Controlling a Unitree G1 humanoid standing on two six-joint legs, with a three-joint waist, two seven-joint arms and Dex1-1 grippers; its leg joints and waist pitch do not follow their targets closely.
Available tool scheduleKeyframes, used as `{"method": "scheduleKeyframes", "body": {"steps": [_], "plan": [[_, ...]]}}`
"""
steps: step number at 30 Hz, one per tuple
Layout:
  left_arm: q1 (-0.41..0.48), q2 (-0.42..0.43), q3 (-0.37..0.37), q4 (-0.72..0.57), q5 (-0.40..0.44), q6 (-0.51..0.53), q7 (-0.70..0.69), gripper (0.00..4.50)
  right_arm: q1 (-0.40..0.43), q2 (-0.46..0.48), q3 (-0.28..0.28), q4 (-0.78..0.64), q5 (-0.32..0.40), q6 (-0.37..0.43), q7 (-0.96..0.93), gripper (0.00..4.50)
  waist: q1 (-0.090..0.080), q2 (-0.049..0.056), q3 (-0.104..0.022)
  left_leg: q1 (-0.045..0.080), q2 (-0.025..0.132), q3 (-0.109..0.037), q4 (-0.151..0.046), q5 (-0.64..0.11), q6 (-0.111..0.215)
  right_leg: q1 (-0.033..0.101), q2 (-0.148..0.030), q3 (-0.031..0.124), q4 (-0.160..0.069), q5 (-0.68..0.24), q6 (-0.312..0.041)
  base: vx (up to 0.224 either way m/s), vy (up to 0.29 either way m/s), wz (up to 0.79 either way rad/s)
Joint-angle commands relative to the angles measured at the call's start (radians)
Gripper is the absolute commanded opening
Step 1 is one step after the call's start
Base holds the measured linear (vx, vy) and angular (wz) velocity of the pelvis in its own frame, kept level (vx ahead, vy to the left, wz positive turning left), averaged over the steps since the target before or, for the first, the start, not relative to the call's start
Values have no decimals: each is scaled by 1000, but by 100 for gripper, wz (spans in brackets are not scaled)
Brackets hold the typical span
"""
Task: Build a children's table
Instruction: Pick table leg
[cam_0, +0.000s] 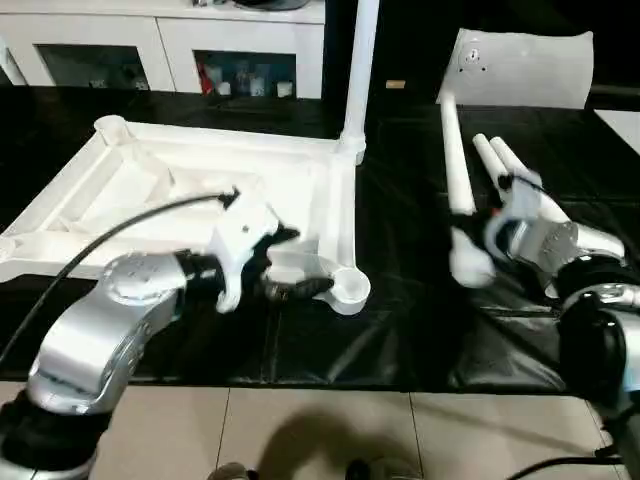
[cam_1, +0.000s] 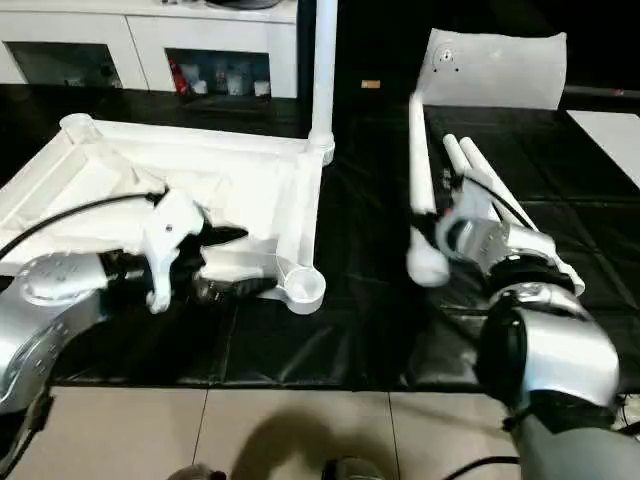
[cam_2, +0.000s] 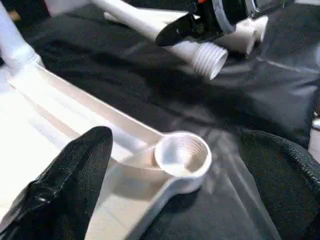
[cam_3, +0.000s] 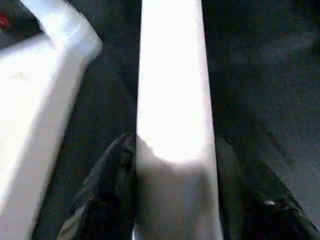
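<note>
Lower left of the head view, the left gripper (cam_0: 290, 262) hangs wide open, holding nothing, over the near edge of the white plastic rectangular tabletop (cam_0: 200, 170), lying ribbed side up beside its empty round corner socket (cam_2: 182, 155). At right, the right gripper (cam_1: 432, 228) clamps a long white tapered leg (cam_0: 457, 170), with two more legs (cam_0: 497, 158) just beside it. One leg (cam_0: 358, 70) stands upright in the far socket.

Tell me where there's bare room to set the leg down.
Free: the black mat between the tabletop and the loose legs, and the strip before the near socket. Crowded: around those legs and the white curved panel.
</note>
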Motion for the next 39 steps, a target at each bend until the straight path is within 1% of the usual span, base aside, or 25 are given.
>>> {"method": "scheduleKeyframes", "body": {"steps": [1,2,4,5,7,8,9,10,11,12,13,14,15,17,18,19,23,24,25,26,28,33,34,36,39], "plan": [[-24,-7,-11,21,12,-13,9,450,26,8,-1,-43,-5,-57,-35,186,3,12,-84,-2,15,1,-59,-136,21,73,-58,41,-77,-243,-188,0,0,0],[-28,-10,-13,28,13,-18,10,450,36,16,2,-52,-8,-85,-44,186,3,11,-86,-2,15,1,-59,-126,20,74,-57,41,-75,-226,-193,0,0,0],[-35,-21,-13,40,12,-30,14,450,39,28,-44,-66,44,-69,-33,186,3,12,-89,0,15,1,-58,-126,23,75,-56,41,-71,-201,-204,0,0,0],[-39,-30,-10,48,13,-37,21,450,45,34,-60,-88,67,-79,-7,186,1,9,-89,-2,14,1,-59,-125,27,77,-55,41,-71,-192,-207,0,0,0],[-73,-82,15,96,23,-52,82,450,83,67,-112,-221,166,-80,113,186,3,0,-89,-4,16,3,-59,-122,49,82,-57,43,-73,-181,-198,0,0,0],[-73,-82,15,96,23,-52,82,450,83,67,-112,-221,166,-80,113,186,5,1,-89,-4,16,3,-59,-116,56,82,-56,43,-73,-177,-194,0,0,0],[-95,-102,27,126,31,-58,113,450,113,89,-116,-313,213,-50,167,186,5,1,-91,-4,17,1,-59,-107,60,83,-57,42,-70,-172,-196,0,0,0],[-98,-104,28,130,31,-58,117,450,119,92,-115,-328,220,-45,175,186,7,2,-90,-3,16,2,-59,-103,69,82,-56,42,-74,-173,-190,0,0,0],[-107,-111,34,143,32,-60,127,450,136,102,-110,-375,240,-27,198,186,5,-1,-91,-4,18,-1,-60,-101,67,83,-58,41,-71,-178,-192,0,0,0],[-125,-133,54,162,26,-53,154,450,167,118,-104,-457,283,4,232,186,6,-2,-89,-5,16,-1,-61,-100,64,84,-58,39,-75,-205,-183,0,0,0],[-140,-155,74,176,16,-45,177,450,199,132,-98,-538,326,36,263,186,9,-2,-88,1,17,2,-59,-107,64,81,-59,42,-81,-228,-173,0,0,0],[-156,-179,98,187,-2,-36,194,450,231,146,-92,-620,371,66,291,185,13,-3,-88,-2,14,2,-60,-95,72,86,-57,44,-85,-223,-156,0,0,0],[-171,-200,120,195,-20,-25,208,450,261,158,-87,-694,412,97,312,185,14,-1,-91,0,19,-1,-61,-86,71,83,-60,43,-80,-217,-159,0,0,0],[-199,-235,155,215,-54,-15,226,450,306,180,-81,-801,475,145,334,185,17,-7,-88,-3,14,1,-63,-81,72,83,-57,41,-87,-244,-149,0,0,0],[-221,-258,177,232,-79,-8,237,450,329,192,-78,-853,510,175,342,185,20,-5,-91,0,16,-1,-63,-80,71,81,-60,41,-86,-247,-152,0,0,0],[-269,-304,225,266,-136,7,258,450,373,208,-51,-939,552,211,367,185,25,-7,-90,1,15,0,-64,-83,70,80,-59,40,-90,-263,-145,0,0,0],[-320,-349,271,303,-200,33,279,450,408,221,-27,-1002,579,242,385,185,30,-9,-87,-2,14,-1,-64,-91,62,76,-61,38,-97,-314,-128,0,0,0],[-342,-371,292,319,-221,44,291,450,424,227,-20,-1032,597,260,384,185,31,-10,-84,-1,9,2,-64,-99,59,74,-59,38,-105,-350,-112,0,0,0],[-357,-386,308,331,-238,51,297,450,436,229,-9,-1053,603,272,388,185,35,-4,-85,4,12,0,-64,-104,56,72,-61,38,-105,-360,-108,0,0,0],[-375,-405,326,345,-261,63,305,450,454,232,6,-1082,612,285,390,185,33,-8,-85,-1,11,-1,-66,-100,54,75,-59,36,-105,-365,-97,0,0,0],[-403,-435,345,366,-301,85,306,450,484,240,27,-1136,631,317,383,185,37,-8,-86,-3,10,-2,-66,-87,57,76,-59,36,-108,-357,-84,0,0,0],[-430,-474,358,407,-354,107,307,450,518,236,78,-1188,640,351,395,185,39,-5,-91,-5,18,-7,-69,-61,61,78,-63,35,-100,-288,-114,0,0,0],[-432,-479,357,420,-359,105,305,450,528,233,95,-1202,641,360,403,185,38,-8,-90,-8,15,-6,-69,-63,65,80,-63,35,-102,-276,-114,0,0,0],[-434,-477,350,431,-358,103,297,450,537,230,109,-1217,644,368,405,185,40,-7,-89,-7,14,-5,-68,-68,65,79,-64,36,-105,-289,-109,0,0,0],[-422,-498,376,446,-435,128,237,450,563,221,143,-1249,661,400,431,185,42,-9,-89,-6,13,-3,-68,-68,62,79,-65,36,-108,-316,-99,0,0,0]]}}
